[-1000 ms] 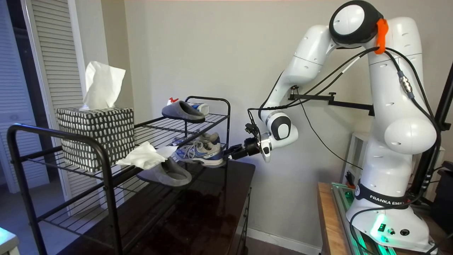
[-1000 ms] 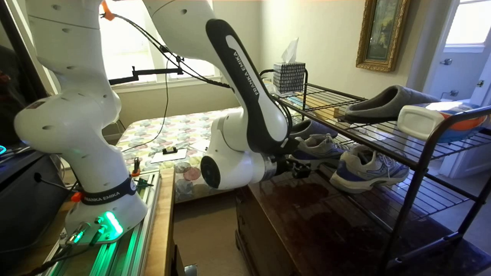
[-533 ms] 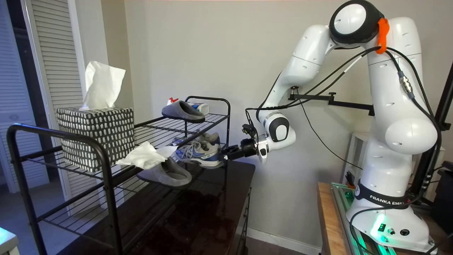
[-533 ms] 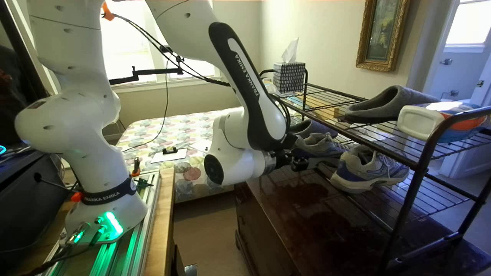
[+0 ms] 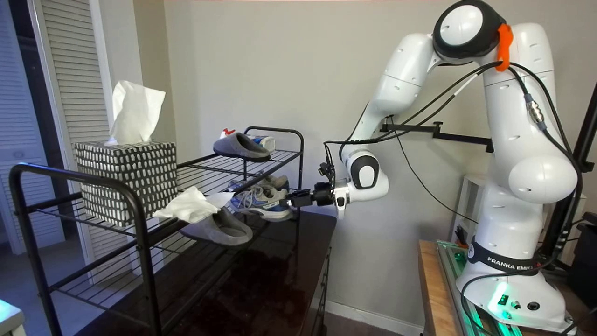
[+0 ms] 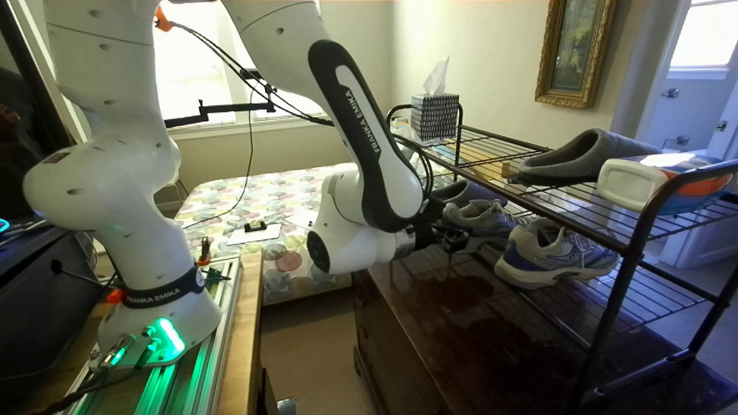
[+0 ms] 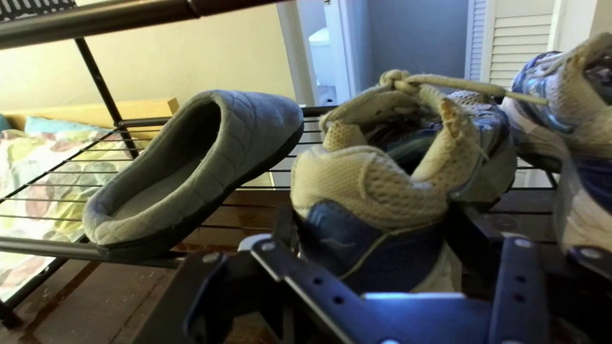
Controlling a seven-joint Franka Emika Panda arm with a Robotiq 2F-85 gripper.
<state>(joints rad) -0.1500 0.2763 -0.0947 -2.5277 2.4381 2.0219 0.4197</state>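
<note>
In the wrist view, my gripper (image 7: 377, 224) straddles the heel of a blue-and-beige sneaker (image 7: 375, 191) on the lower rack shelf (image 7: 48, 246), fingers (image 7: 285, 227) set wide, though I cannot tell whether they grip. An exterior view adds what that close-up omits: a gray slipper (image 5: 240, 147) on the upper shelf (image 5: 275, 167).

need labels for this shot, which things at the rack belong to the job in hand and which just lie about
Seemingly in the job:
blue-heeled sneaker
tool, fingers either side of that heel
wire rack

Lying about:
second sneaker
lower gray slipper
upper gray slipper
tissue box
crumpled white sheet
blue-and-orange container
</note>
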